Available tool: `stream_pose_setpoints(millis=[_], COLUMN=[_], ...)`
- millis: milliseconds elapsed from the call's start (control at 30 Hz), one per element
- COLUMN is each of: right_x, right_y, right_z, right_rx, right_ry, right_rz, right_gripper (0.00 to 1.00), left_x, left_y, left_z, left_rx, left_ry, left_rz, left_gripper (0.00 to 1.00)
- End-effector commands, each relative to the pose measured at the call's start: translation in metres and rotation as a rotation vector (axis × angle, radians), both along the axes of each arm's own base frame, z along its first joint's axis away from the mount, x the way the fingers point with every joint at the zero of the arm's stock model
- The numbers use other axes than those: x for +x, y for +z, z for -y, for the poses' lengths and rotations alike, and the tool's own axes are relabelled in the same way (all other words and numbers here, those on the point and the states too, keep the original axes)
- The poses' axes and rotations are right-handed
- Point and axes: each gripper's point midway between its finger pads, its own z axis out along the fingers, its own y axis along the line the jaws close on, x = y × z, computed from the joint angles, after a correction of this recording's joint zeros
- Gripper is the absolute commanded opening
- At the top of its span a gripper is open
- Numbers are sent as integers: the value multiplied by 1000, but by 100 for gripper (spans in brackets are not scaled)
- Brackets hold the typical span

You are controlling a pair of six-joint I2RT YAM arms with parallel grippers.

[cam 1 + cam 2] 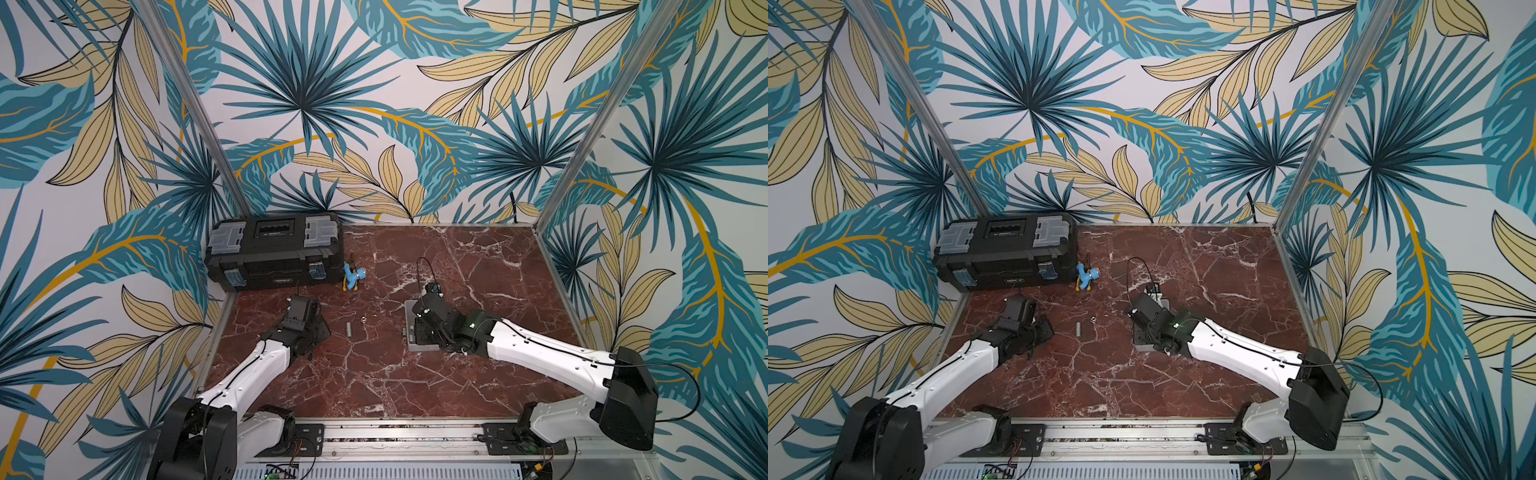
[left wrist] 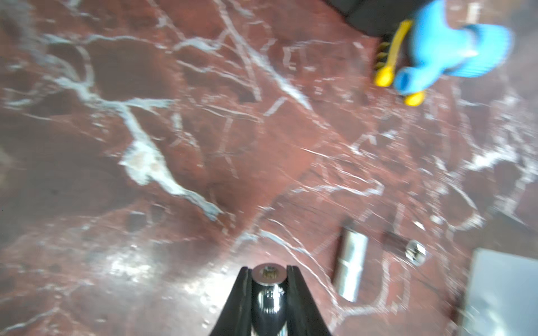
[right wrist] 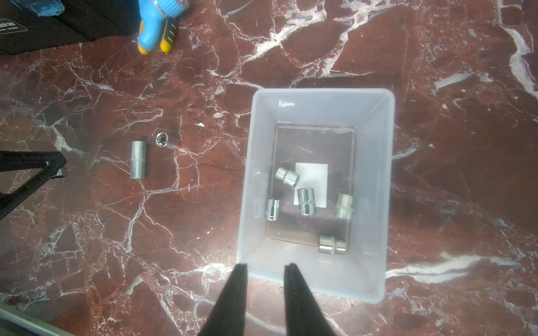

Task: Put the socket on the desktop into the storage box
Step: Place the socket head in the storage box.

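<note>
A: How does the white-and-black left arm (image 1: pixel 245 374) stand?
B: Stretched forward and low. The black left pincer (image 2: pixel 268 270) is clamped on a small shiny chrome socket (image 2: pixel 269 299).
A: And the white-and-black right arm (image 1: pixel 544 353)?
B: Reaching forward and inward, wrist bent down. The black right pincer (image 3: pixel 265 266) points downward, its jaws a little apart.

The left arm (image 1: pixel 249 374) and right arm (image 1: pixel 540 357) share one build: white, tapering shells dotted with small dark screws, joined by boxy black housings. A thin black cable (image 1: pixel 699 390) runs along each white link and loops free at both ends of the right arm. A green light (image 1: pixel 472 325) glows on the right arm's black joint. Flat black bases (image 1: pixel 523 442) carry bolts. The left tool (image 2: pixel 269 269) and right tool (image 3: pixel 265 266) each have two slim, black, tapering fingers (image 3: pixel 230 302).
</note>
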Motion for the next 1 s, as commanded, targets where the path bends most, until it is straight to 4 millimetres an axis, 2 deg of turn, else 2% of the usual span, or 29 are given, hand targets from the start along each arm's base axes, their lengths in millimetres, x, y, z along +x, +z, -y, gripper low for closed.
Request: stream_pose_setpoints(millis=[0, 167, 400, 567, 667, 967], right_x=[-1, -1, -1, 0, 1, 1], right_y=[2, 6, 15, 20, 20, 16], right_z=[5, 7, 18, 26, 32, 43], right_rx=[11, 21, 42, 64, 65, 61], right_ry=[-20, -31, -59, -82, -102, -131], right_rz=[20, 33, 57, 55, 49, 41], right_gripper=[27, 27, 27, 27, 27, 28], left_x=[8, 8, -11, -15, -13, -12], left_y=[38, 75, 102, 105, 102, 112], left_z=[33, 85, 137, 149, 152, 179], left_rx=[-95, -244, -201, -108, -92, -75], left_ry=[-119, -326, -583, -633, -643, -714], left_rz=[103, 238, 353, 377, 363, 376], left_gripper=[0, 0, 0, 0, 0, 0])
